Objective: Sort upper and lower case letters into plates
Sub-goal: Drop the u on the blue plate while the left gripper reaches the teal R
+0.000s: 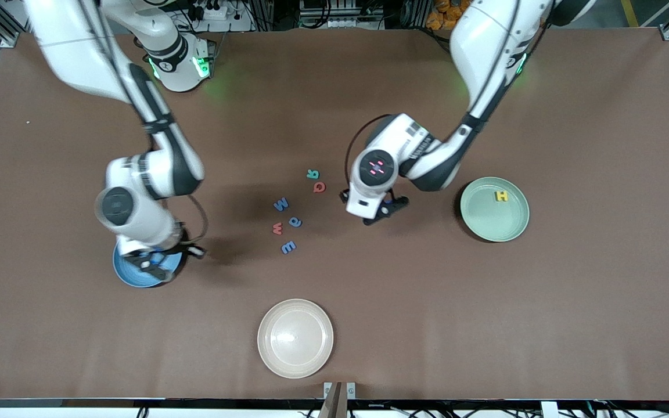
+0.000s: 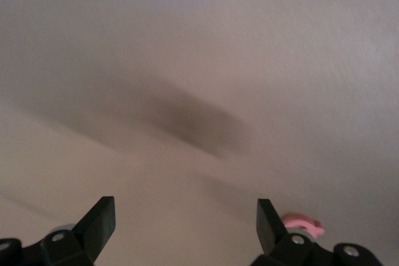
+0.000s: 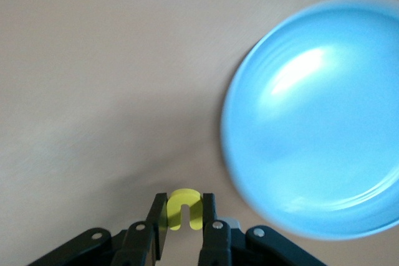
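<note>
Item: yellow lowercase letter (image 3: 184, 210), foam, pinched between the closed fingers of the right end effector (image 3: 184, 216). That end effector hangs over the counter (image 1: 485, 319) at the rim of the blue plate (image 1: 131, 277); the right wrist view shows the plate (image 3: 318, 116) bare inside.

Item: yellow H (image 1: 502, 196), lying in the mint green plate (image 1: 494, 229), toward the left arm's end of the counter.

Item: six loose letters on the counter between the two plates. Teal letter (image 1: 312, 173) farthest from the front camera; red Q (image 1: 319, 187) just beside it; blue W (image 1: 281, 204); blue a (image 1: 295, 222); red w (image 1: 277, 229); blue E (image 1: 288, 247) nearest the front camera.

Item: left end effector (image 2: 186, 216), fingers spread wide and holding nothing, over bare counter beside the letter group, toward the green plate. A pink-red letter edge (image 2: 303, 223) shows next to one finger in the left wrist view.

Item: cream-beige plate (image 1: 295, 338), nearest the front camera, no letters in it.
</note>
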Controlling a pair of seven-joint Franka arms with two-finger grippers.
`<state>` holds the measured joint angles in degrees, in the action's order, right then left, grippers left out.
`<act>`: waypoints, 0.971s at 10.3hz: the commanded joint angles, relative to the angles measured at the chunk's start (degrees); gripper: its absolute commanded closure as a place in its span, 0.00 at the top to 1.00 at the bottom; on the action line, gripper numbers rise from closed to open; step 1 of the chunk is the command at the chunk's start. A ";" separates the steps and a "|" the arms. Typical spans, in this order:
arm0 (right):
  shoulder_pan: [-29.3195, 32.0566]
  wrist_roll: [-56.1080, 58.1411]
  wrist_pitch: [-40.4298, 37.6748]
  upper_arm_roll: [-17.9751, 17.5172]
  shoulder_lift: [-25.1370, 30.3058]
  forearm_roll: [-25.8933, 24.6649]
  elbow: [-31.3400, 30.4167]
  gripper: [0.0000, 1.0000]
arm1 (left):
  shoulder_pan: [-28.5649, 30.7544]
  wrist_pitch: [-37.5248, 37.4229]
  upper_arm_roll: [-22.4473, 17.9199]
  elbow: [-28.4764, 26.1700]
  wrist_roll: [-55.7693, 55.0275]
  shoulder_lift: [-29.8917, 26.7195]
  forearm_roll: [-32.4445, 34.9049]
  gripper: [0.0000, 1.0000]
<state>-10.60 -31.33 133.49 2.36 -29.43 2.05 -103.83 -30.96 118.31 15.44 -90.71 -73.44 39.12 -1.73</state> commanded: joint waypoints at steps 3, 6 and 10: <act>6.47 9.97 -3.59 -0.87 0.34 -4.25 1.00 0.99 | -9.10 8.76 -1.03 1.58 -24.77 2.80 0.84 1.00; 6.03 9.09 -5.61 -0.96 0.16 -4.25 1.00 1.00 | -13.07 10.88 -2.34 2.73 -38.49 4.47 1.11 1.00; 5.50 9.09 -5.70 -1.04 0.16 -4.25 0.91 1.00 | -20.09 16.78 -8.04 4.65 -44.15 8.42 1.73 1.00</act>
<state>-4.82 -21.37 128.39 1.59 -29.36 -1.17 -103.02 -47.27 134.47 10.52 -89.29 -114.35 45.05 -1.43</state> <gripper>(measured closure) 0.000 0.000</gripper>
